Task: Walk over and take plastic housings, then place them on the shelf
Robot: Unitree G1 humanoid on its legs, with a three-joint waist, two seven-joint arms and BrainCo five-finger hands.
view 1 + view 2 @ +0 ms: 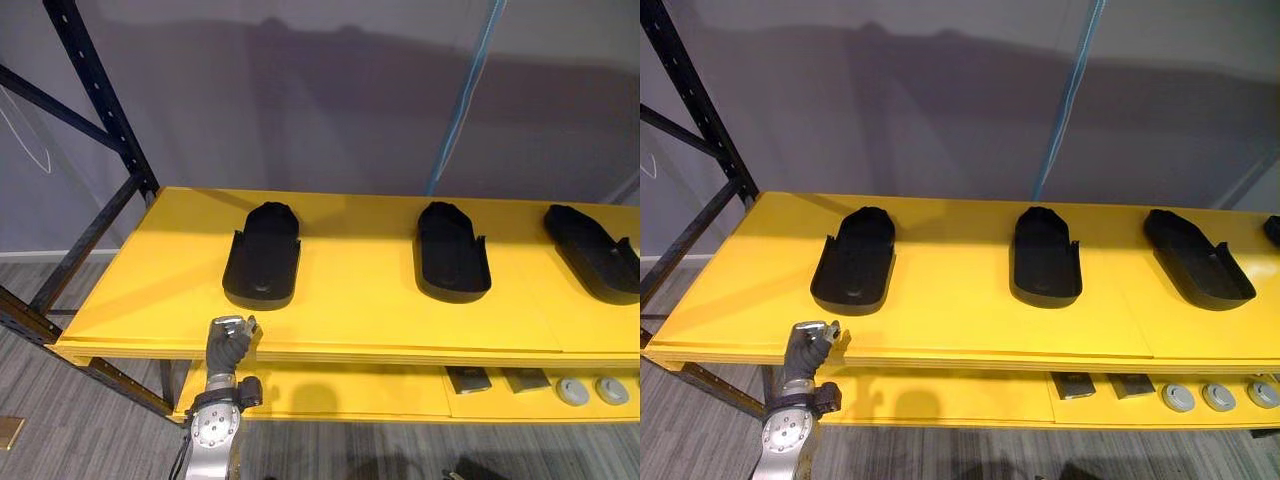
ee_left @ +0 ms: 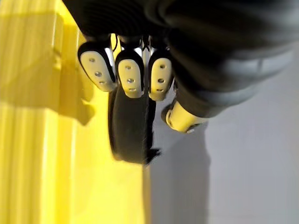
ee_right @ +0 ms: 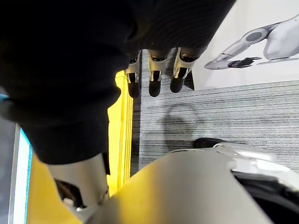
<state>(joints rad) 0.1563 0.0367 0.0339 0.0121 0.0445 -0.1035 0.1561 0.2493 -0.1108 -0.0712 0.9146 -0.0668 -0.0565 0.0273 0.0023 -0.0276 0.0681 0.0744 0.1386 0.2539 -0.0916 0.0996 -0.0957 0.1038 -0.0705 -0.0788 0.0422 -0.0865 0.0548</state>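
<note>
At the far left stands the black rack upright (image 1: 100,100). Next comes the left hand (image 1: 232,338), raised at the front edge of the yellow shelf (image 1: 360,300), its fingers curled in and holding nothing.

Straight beyond that hand and slightly to its right lies the left housing (image 1: 263,255), apart from the fingers. Its long axis runs front to back, with the broad end toward the robot. The left hand is plainly the nearer one.

The middle housing (image 1: 452,252) and the right housing (image 1: 592,255) lie farther along, well apart and the right one turned more diagonally. All three already rest on the top board.

Below sit small grey round parts (image 1: 573,392). The right hand (image 3: 154,79) hangs over the floor beside the shelf edge, fingers loosely straight (nothing in them).
</note>
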